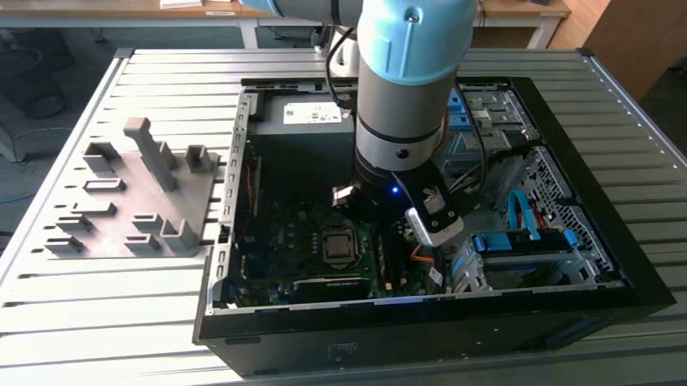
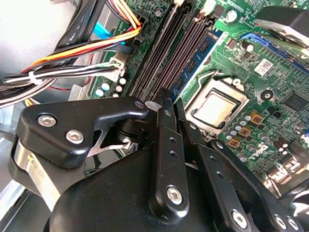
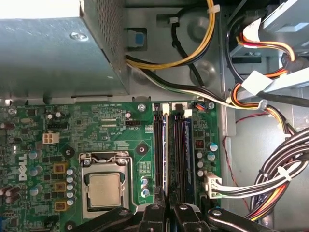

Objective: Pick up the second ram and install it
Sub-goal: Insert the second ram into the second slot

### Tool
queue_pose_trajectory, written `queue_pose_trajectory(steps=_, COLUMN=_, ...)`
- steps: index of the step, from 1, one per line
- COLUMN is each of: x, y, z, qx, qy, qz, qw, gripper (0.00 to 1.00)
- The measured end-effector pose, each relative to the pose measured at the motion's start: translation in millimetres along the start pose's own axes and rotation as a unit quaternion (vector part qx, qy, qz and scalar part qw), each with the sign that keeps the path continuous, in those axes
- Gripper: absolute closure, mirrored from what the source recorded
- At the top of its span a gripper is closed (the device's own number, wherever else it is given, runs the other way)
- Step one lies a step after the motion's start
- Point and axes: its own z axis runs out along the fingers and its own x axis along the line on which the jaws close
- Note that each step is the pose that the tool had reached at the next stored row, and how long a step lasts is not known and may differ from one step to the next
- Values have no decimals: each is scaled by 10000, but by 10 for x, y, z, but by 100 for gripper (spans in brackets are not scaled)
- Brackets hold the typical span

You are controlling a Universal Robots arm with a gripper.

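Observation:
The second ram (image 3: 165,145) is a thin blue-green stick standing on edge in the second memory slot from the processor, inside the open computer case (image 1: 429,322). It also shows as a blue strip with small chips (image 2: 205,48) in the second wrist view. My gripper (image 3: 169,209) is down inside the case, directly over that slot. Its two black fingers (image 2: 164,121) are drawn together on the stick's top edge, leaving a narrow gap between them. In the exterior view the arm (image 1: 413,121) hides part of the slots.
A near-identical ram stick (image 3: 189,145) sits two slots away. The bare processor (image 3: 104,188) lies beside the slots. Cable bundles (image 3: 270,174) and the power supply (image 3: 48,53) crowd the case walls. A grey fixture plate (image 1: 129,193) lies on the table at the exterior view's left.

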Motion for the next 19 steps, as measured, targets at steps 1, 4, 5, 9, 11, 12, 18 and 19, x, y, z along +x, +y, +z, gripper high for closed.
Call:
queue_pose_trajectory(steps=1, x=0, y=0, z=7, qx=4, qy=-1, qz=9, qw=10000, gripper=86)
queue_pose_trajectory(steps=4, x=1, y=-2, z=26, qx=8, qy=-6, qz=99, qw=10000, gripper=86)
queue_pose_trajectory(steps=5, x=1, y=-2, z=33, qx=11, qy=-7, qz=126, qw=9999, gripper=86)
queue_pose_trajectory(steps=9, x=3, y=-4, z=64, qx=14, qy=-7, qz=130, qw=9999, gripper=86)
queue_pose_trajectory(steps=11, x=3, y=-5, z=80, qx=20, qy=-8, qz=129, qw=9999, gripper=86)
queue_pose_trajectory(steps=12, x=3, y=-5, z=88, qx=24, qy=-8, qz=129, qw=9999, gripper=86)
queue_pose_trajectory(steps=18, x=5, y=-7, z=116, qx=38, qy=-7, qz=129, qw=9999, gripper=86)
queue_pose_trajectory(steps=19, x=5, y=-7, z=120, qx=39, qy=-7, qz=129, qw=9999, gripper=86)
